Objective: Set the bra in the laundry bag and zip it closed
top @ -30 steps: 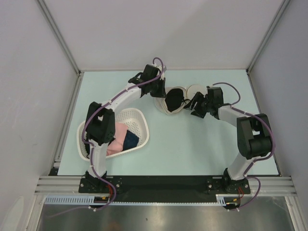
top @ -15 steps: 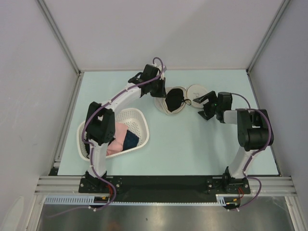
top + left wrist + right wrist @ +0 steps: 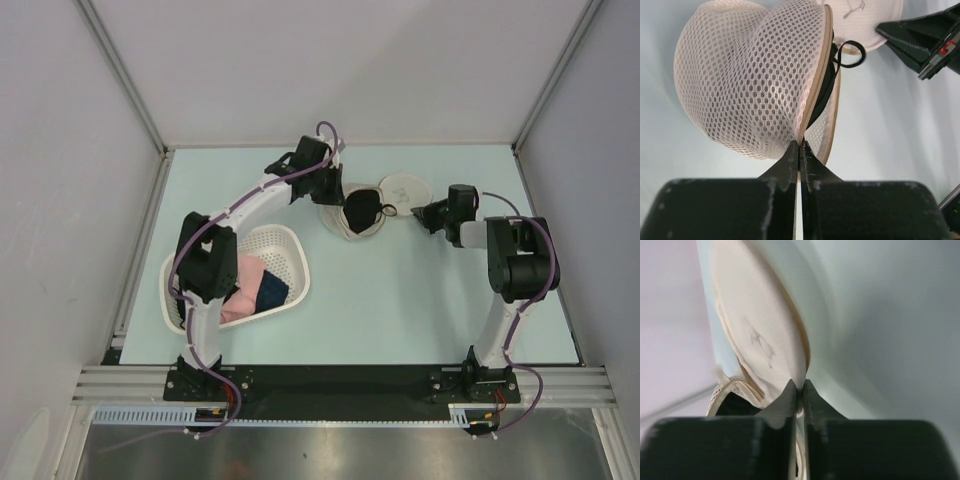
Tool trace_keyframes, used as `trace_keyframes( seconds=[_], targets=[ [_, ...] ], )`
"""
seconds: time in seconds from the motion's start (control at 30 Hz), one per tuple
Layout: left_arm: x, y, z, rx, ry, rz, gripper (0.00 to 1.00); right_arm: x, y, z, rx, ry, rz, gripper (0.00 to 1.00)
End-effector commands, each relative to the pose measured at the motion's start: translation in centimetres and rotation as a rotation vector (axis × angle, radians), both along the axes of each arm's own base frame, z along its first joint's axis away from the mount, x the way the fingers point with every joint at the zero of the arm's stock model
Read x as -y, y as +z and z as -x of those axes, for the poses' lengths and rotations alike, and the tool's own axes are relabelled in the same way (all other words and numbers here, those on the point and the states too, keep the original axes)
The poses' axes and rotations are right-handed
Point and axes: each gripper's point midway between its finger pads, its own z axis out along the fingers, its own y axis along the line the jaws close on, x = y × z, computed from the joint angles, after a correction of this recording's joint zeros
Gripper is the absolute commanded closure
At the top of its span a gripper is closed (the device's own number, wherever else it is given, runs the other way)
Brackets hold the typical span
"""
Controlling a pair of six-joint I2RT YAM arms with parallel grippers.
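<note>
The laundry bag lies open at the table's far middle, its round cream lid flipped to the right. The black bra sits inside it, one strap loop hanging out by the hinge. My left gripper is shut on the bag's zip rim; the left wrist view shows the mesh dome just ahead of the gripper, with the bra dark in the gap. My right gripper is shut on the lid's edge, and its wrist view shows the lid pinched at the gripper.
A white perforated basket stands at the left by the left arm, holding a pink garment and a dark navy cloth. Frame posts and grey walls close the table's back and sides.
My right gripper drew back from the bag's mouth, swung to the right with its jaws wide, then shut on the lid's edge. The left gripper kept its hold.
</note>
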Motion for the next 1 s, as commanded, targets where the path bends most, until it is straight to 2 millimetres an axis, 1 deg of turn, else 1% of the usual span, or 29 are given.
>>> trace_keyframes(
  seconds=[0.0,0.03,0.07,0.1,0.13,0.17,0.2,0.23,0.27,0.3,0.33,0.37,0.4,0.43,0.47,0.5,0.53,0.57,0.6,0.63,0.67,0.7,0.73,0.8,0.83,0.87,0.9,0.93,0.97],
  targets=[
    [-0.5,4.7,0.0,0.056,0.013,0.086,1.0,-0.4,5.1,-2.5,0.123,0.08,0.148,1.0],
    [-0.8,5.2,-0.2,0.055,0.032,0.096,1.0,-0.5,7.4,-2.5,0.178,0.121,0.223,1.0],
    [-1.1,5.2,-0.1,0.053,0.04,0.1,1.0,-1.7,8.6,-2.3,0.202,0.16,0.274,1.0],
    [-1.2,5.5,-0.2,0.057,0.046,0.108,1.0,-1.8,8.8,-1.7,0.18,0.175,0.339,1.0],
    [-1.5,6.3,0.0,0.062,0.057,0.126,1.0,-2.1,11.1,-2.0,0.224,0.221,0.438,1.0],
    [-1.8,5.9,0.3,0.049,0.062,0.131,1.0,-2.6,13.0,-1.6,0.245,0.243,0.485,1.0],
    [-1.9,6.3,0.4,0.055,0.066,0.146,1.0,-3.1,12.5,0.0,0.169,0.274,0.55,1.0],
    [-2.2,7.4,0.8,0.064,0.077,0.168,1.0,-3.7,14.4,0.1,0.211,0.312,0.617,1.0],
    [-2.5,6.9,1.4,0.045,0.078,0.171,1.0,-4.0,16.3,0.9,0.235,0.32,0.646,1.0],
    [-2.4,7.4,1.8,0.047,0.073,0.191,1.0,-5.0,16.4,2.4,0.201,0.354,0.704,1.0],
    [-2.4,7.6,2.3,0.032,0.076,0.209,1.0,-5.3,17.2,3.2,0.204,0.371,0.731,1.0],
    [-2.8,8.4,3.3,0.041,0.076,0.231,1.0,-5.6,19.4,4.3,0.244,0.376,0.77,1.0],
    [-2.8,8.6,3.9,0.039,0.073,0.248,1.0,-5.7,19.6,5.5,0.232,0.391,0.787,1.0],
    [-2.9,8.8,4.5,0.031,0.082,0.267,1.0,-6.8,20.2,6.7,0.259,0.415,0.801,1.0],
    [-3.3,8.3,5.3,0.026,0.09,0.269,1.0,-6.8,19.1,7.8,0.242,0.43,0.822,1.0],
    [-3.5,8.2,5.3,0.036,0.095,0.266,1.0,-6.7,20.3,8.3,0.291,0.408,0.825,1.0],
    [-3.9,7.5,5.1,0.035,0.104,0.245,1.0,-6.7,19.7,8.6,0.301,0.414,0.821,1.0],
    [-4.0,6.3,5.0,0.01,0.108,0.228,1.0,-6.5,19.1,8.7,0.304,0.41,0.824,1.0],
    [-4.3,5.8,5.1,-0.013,0.109,0.228,1.0,-6.3,18.1,8.9,0.288,0.439,0.837,1.0],
    [-4.3,5.7,5.3,-0.028,0.113,0.233,1.0,-5.9,18.1,9.2,0.273,0.436,0.854,1.0],
    [-4.6,5.3,5.5,-0.027,0.128,0.22,1.0,-5.5,18.8,9.4,0.281,0.425,0.881,1.0],
    [-4.8,6.2,5.6,0.008,0.137,0.225,1.0,-5.0,19.1,9.5,0.314,0.416,0.927,1.0],
    [-5.1,6.4,5.7,0.022,0.149,0.224,1.0,-4.8,21.0,9.9,0.38,0.396,0.921,1.0],
    [-5.7,5.7,5.5,0.035,0.16,0.204,1.0,-4.7,21.6,9.8,0.413,0.411,0.912,1.0],
    [-5.8,5.3,5.5,0.022,0.158,0.196,1.0,-4.6,21.2,9.8,0.408,0.429,0.922,1.0],
    [-5.8,5.1,5.6,0.002,0.153,0.181,1.0,-5.2,20.9,9.9,0.416,0.461,0.911,1.0],
    [-5.8,4.7,5.7,-0.007,0.15,0.172,1.0,-5.5,21.0,9.8,0.432,0.467,0.901,1.0],
    [-5.8,4.4,5.7,-0.013,0.153,0.171,1.0,-5.7,19.9,10.0,0.423,0.486,0.895,1.0],
    [-5.9,4.0,5.8,-0.014,0.153,0.17,0.98,-6.1,19.9,10.3,0.439,0.502,0.879,1.0]
  ],
)
